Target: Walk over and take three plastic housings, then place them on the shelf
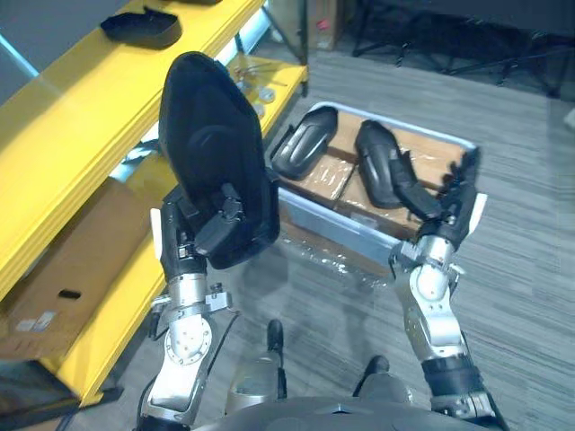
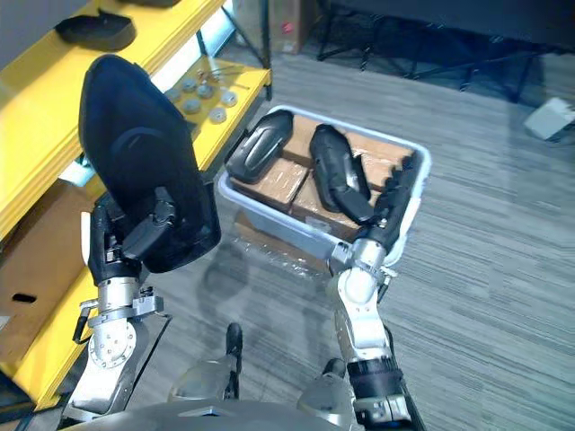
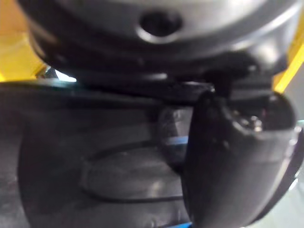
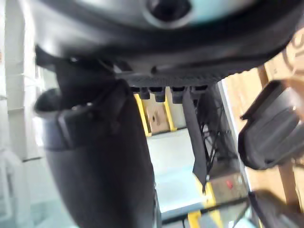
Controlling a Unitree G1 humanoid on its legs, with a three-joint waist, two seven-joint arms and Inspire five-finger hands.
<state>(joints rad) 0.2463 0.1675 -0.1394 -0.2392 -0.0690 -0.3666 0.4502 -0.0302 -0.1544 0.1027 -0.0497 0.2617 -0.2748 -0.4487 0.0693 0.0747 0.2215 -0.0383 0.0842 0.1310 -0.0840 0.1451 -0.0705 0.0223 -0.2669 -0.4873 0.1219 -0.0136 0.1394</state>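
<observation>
Shelf housing [image 1: 142,27]: lies flat on the yellow shelf [image 1: 54,135], well left of the grey bin [image 2: 269,220].
Held housing [image 1: 211,135]: left of the bin, upright, its top leaning toward the shelf, rising above the hand.
Left hand [image 1: 202,233]: clamped on its lower end.
Left bin housing [image 1: 304,144], right bin housing [image 1: 379,162]: side by side inside the bin.
Right hand [image 1: 445,211]: fingers straight, at the bin's right rim, just beside the right bin housing.

Steeply down from the head in both eye views, sharing yellow shelf [image 1: 81,117] and grey bin [image 1: 328,223]. From the wrists, very close along left hand [image 3: 237,161] and right hand [image 4: 99,152].
</observation>
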